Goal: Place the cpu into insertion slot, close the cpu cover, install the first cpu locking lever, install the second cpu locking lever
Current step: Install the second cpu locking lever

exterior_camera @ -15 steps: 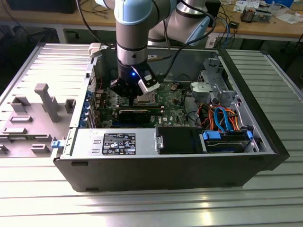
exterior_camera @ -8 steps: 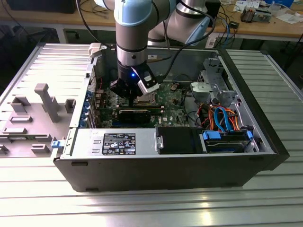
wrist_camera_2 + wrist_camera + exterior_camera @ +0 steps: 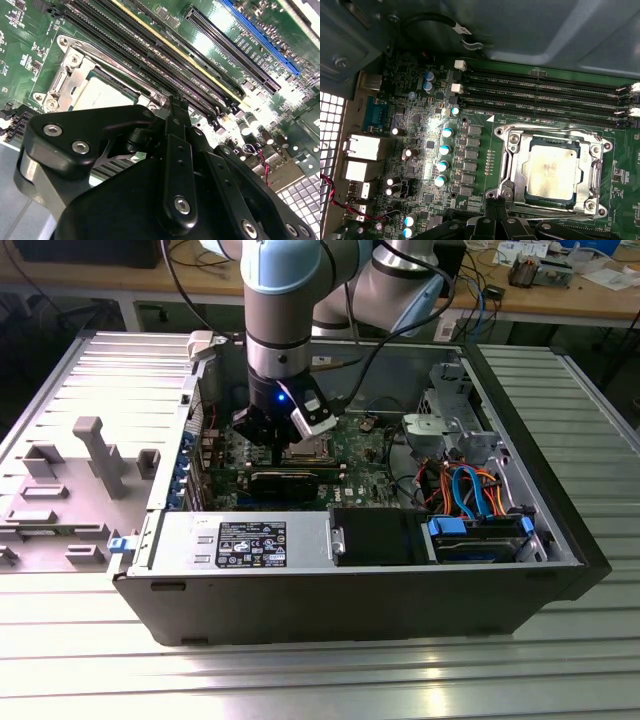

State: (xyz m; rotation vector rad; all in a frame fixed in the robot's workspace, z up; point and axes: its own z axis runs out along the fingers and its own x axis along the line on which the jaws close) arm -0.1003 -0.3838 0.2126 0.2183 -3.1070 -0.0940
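Note:
The cpu (image 3: 554, 172), a dull silvery square, lies flat in the insertion slot (image 3: 552, 141) on the green board. The cpu cover (image 3: 517, 170), a silvery frame with a square window, lies down around the chip. A thin metal lever (image 3: 506, 165) runs along one side of the frame. My gripper (image 3: 495, 202) is shut with nothing between its fingers, its tip right at the socket's edge near a corner. In the second wrist view the gripper (image 3: 175, 107) sits just beside the cpu (image 3: 102, 95). In the exterior view the gripper (image 3: 285, 435) hangs low over the socket (image 3: 310, 448).
Long black memory slots (image 3: 545, 92) run right beside the socket. A blue expansion slot (image 3: 260, 35) lies further off. The open case holds a grey drive cage (image 3: 450, 425), orange and blue cables (image 3: 470, 490) and a power supply (image 3: 240, 540). Capacitors (image 3: 442, 165) stand near the socket.

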